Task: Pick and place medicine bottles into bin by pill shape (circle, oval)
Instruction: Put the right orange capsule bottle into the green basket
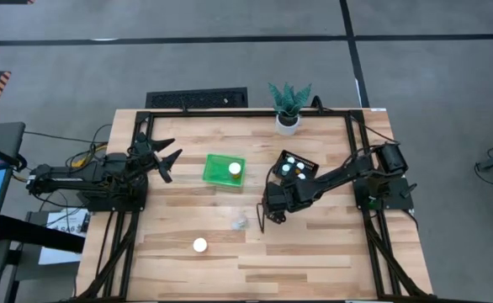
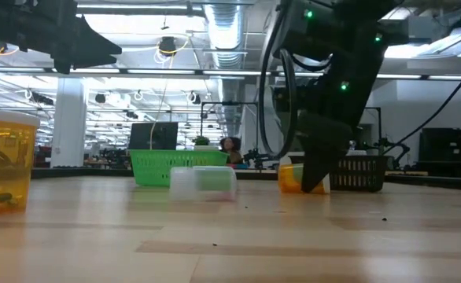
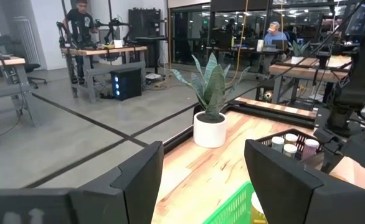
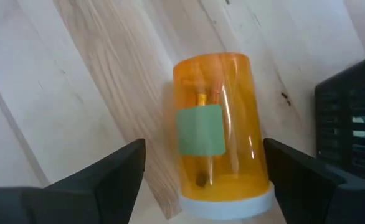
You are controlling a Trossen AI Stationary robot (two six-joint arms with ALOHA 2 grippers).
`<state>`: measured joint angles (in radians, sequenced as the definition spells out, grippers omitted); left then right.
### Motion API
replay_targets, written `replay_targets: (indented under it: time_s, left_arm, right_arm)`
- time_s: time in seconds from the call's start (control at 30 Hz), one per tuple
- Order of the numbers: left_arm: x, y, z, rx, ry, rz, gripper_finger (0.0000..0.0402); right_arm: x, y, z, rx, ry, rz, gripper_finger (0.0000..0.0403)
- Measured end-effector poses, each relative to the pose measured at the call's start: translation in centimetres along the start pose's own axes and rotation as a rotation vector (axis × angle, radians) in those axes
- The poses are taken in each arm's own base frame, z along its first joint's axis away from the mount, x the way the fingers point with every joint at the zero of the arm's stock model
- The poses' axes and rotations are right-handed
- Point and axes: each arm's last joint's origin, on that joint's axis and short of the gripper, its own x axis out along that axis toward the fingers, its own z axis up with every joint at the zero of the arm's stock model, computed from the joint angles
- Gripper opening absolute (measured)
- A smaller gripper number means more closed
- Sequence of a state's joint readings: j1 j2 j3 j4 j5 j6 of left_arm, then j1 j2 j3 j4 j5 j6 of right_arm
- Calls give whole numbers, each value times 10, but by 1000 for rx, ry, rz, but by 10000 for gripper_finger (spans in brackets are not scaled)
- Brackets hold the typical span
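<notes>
An orange medicine bottle (image 4: 217, 130) with a green label and a white cap (image 4: 226, 202) lies on its side on the wooden table. My right gripper (image 4: 204, 152) is open and points steeply down over it, one finger on each side and clear of it. In the low view this gripper (image 2: 319, 169) stands in front of the bottle (image 2: 290, 178). A clear bottle (image 1: 240, 223) lies on its side nearby. An amber bottle (image 1: 199, 245) with a white cap stands near the front edge. My left gripper (image 1: 164, 158) waits open at the table's left, held level.
A green bin (image 1: 216, 171) at mid-table holds one white-capped bottle (image 1: 235, 168). A black bin (image 1: 307, 162) just right of it holds several bottles. A potted plant (image 1: 288, 108) stands at the far edge. Bare wood lies along the front of the table.
</notes>
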<state>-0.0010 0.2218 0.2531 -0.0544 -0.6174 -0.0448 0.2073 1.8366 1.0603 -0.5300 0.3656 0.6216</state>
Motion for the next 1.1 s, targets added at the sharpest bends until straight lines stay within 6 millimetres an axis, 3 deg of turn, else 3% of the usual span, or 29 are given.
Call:
replay_targets:
  time_s: [0.43, 0.6, 0.77, 0.97, 1.1]
  left_arm:
    - [0, 0, 0, 0, 1, 0, 220]
    - [0, 0, 0, 1, 1, 0, 220]
    - [0, 0, 0, 0, 1, 0, 220]
    - [0, 0, 0, 0, 1, 0, 220]
    - [0, 0, 0, 0, 1, 0, 220]
  right_arm:
    - [-3, 2, -3, -10, 35, 37, 234]
    - [-15, 9, 3, -105, 50, 40, 192]
    - [-37, 16, 16, -174, 67, 34, 194]
    - [-70, 24, 25, -370, 118, 13, 234]
    - [-93, 28, 27, -535, 153, 5, 219]
